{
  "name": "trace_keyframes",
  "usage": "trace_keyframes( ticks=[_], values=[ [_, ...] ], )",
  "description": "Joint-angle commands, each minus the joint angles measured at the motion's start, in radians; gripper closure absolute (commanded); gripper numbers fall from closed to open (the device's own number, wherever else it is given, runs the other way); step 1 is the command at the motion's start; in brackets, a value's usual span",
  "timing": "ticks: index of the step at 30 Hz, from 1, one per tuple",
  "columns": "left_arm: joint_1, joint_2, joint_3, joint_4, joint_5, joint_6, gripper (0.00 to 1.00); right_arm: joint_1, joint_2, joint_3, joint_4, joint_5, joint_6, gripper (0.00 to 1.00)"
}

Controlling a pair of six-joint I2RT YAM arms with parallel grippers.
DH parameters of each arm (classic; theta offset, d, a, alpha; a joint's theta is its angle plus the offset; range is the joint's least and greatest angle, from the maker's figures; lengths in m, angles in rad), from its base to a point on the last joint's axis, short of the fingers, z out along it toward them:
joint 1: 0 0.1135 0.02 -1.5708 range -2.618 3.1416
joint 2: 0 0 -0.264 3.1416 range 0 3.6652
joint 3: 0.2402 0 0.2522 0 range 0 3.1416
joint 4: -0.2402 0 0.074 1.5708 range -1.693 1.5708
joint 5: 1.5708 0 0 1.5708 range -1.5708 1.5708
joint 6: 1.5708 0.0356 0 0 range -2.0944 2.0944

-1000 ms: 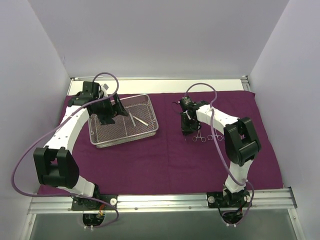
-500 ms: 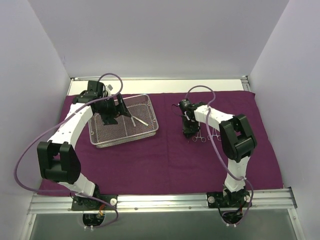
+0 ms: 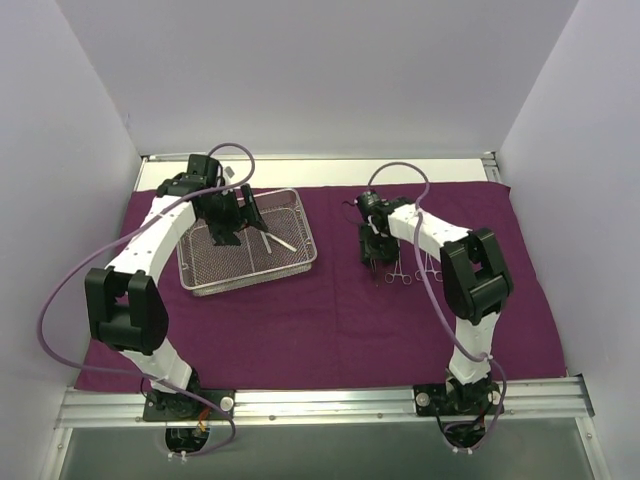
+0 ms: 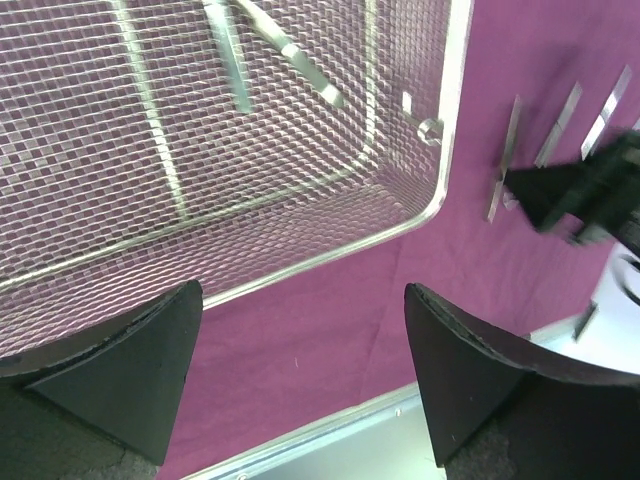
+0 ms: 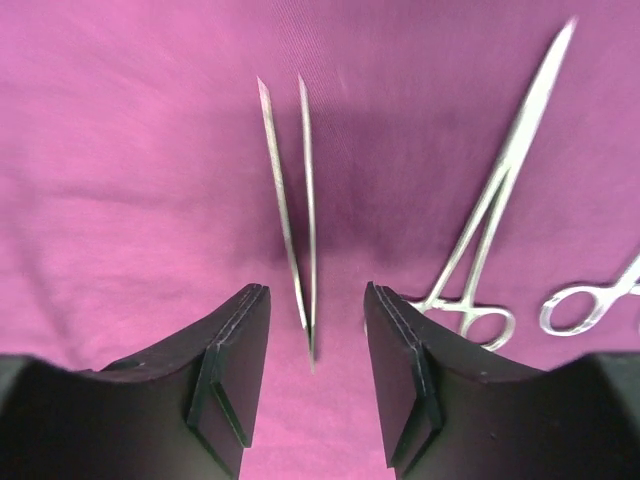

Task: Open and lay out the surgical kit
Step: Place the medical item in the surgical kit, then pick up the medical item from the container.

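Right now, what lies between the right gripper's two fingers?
Thin silver tweezers on the dark purple cloth, clear of both black fingers; the right wrist view shows it.

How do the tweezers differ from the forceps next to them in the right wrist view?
Tweezers: two plain blades, no rings, tips apart; forceps: ring handles, tips closed to a point. Tweezers lie between the open fingers of the right gripper, pointing almost straight away; forceps lie outside them, angled right. Both are silver, on the purple cloth, and neither is gripped.
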Motion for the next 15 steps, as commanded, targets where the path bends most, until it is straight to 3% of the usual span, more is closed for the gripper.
trace_keyframes(
  ticks=[1,5,11,15],
  values=[
    [0.010,-0.048,0.055,-0.037,-0.128,-0.048,0.10,0.023,-0.049,0.171,-0.057,0.065,-0.084,0.56],
    [0.077,-0.123,0.033,-0.050,-0.221,-0.088,0.13,0.104,-0.012,0.359,0.004,0.036,-0.202,0.54],
    [0.133,-0.164,0.015,-0.046,-0.251,-0.058,0.15,0.178,0.139,0.628,0.067,-0.104,-0.277,0.50],
    [0.159,-0.195,-0.011,-0.031,-0.256,-0.042,0.15,0.233,0.213,0.702,0.127,-0.150,-0.316,0.44]
  ],
)
